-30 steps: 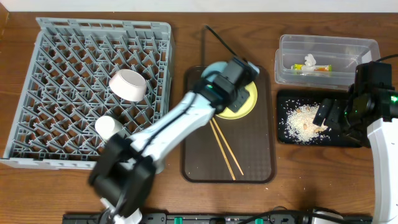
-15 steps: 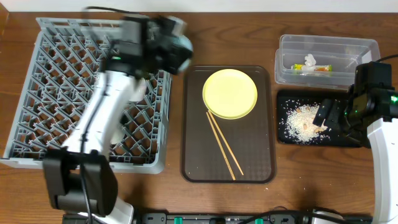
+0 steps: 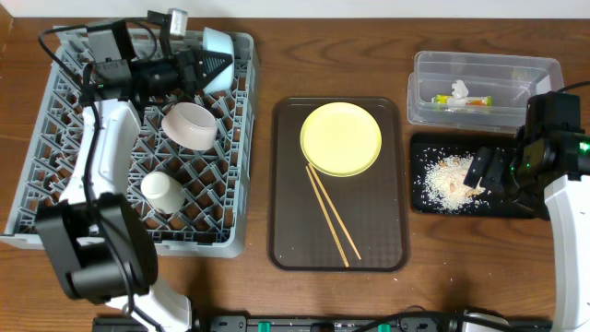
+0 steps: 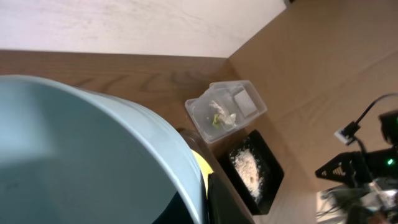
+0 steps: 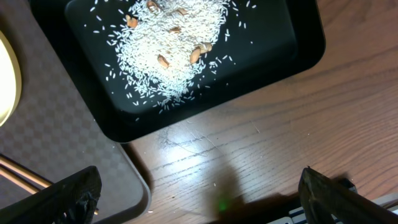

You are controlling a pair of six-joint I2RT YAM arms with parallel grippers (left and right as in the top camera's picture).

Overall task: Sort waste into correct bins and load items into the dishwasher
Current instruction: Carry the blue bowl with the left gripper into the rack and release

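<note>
The round light blue bowl [image 4: 81, 155] fills the lower left of the left wrist view, smooth and plain. The left gripper [image 3: 205, 69] is clamped on it and holds it tipped over the top edge of the big grey plastic dish rack [image 3: 55, 166], upper left in the overhead view. Lower in the rack sit a pale pink bowl [image 3: 190, 124] and a small white cup [image 3: 160, 189], with bare pegs around them. At the far right, the right gripper [image 3: 489, 171] hangs with its fingers wide apart over the shallow black plastic tray [image 3: 461, 211].
</note>
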